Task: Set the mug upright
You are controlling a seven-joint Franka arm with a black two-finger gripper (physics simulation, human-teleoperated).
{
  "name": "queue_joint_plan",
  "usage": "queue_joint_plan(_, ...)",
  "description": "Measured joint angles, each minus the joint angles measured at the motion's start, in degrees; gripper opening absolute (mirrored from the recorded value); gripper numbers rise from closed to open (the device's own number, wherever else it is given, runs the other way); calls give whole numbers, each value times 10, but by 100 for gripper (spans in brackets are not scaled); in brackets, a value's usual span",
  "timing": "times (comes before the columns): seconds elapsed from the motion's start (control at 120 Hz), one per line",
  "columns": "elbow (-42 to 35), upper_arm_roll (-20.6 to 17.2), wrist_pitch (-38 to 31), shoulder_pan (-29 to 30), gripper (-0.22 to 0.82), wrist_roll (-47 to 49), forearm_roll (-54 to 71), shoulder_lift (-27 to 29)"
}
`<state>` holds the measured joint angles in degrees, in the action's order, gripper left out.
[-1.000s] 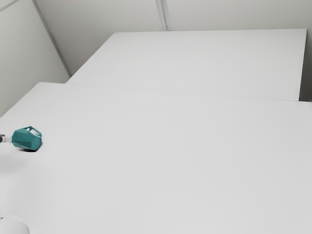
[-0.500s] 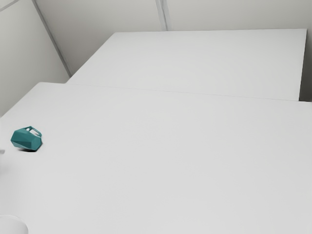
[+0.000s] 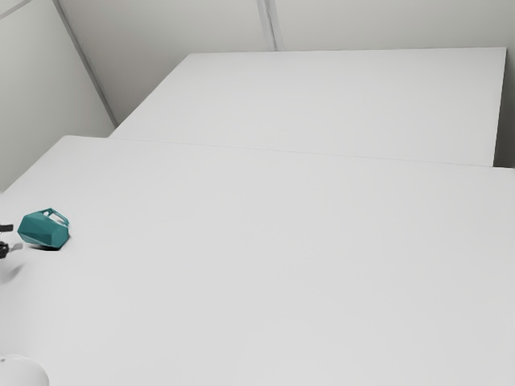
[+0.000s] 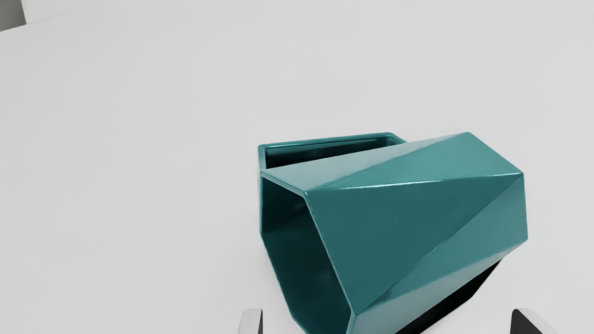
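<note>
At the exterior view's left, I have the hand coming in over the table, mostly cut off by the frame, so I can't make out its body. Its fingers stand wide apart, one pale along its length, with nothing gripped between them. Nearer the camera, at that same side, a smooth, white, rounded form is cut off too; I can't tell what it belongs to.

Just beyond the fingertips is the teal mug, lying tipped on its side on the table, in from the far corner at the exterior view's left. It is glossy and hard-looking, its body cut into flat triangular facets with crisp edges and an angular mouth. From the wrist view I read the mouth as open on my side, nearer one fingertip, with the closed base farther off toward the other finger's side. The inside falls into deep shade. The squared handle sits on the side away from me, partly behind the body. Part of the rim runs out of frame, and the underside is black, where I can't separate shadow from mug.

The table is plain, matte and white. Past its far edge lies a second flat white surface, and behind that a pale wall with a grey seam.
</note>
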<state>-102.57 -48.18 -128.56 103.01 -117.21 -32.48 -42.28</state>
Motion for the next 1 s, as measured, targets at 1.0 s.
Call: queue_joint_plan(1.0,-19,-8,0,-42,55,-53,-10,-16)
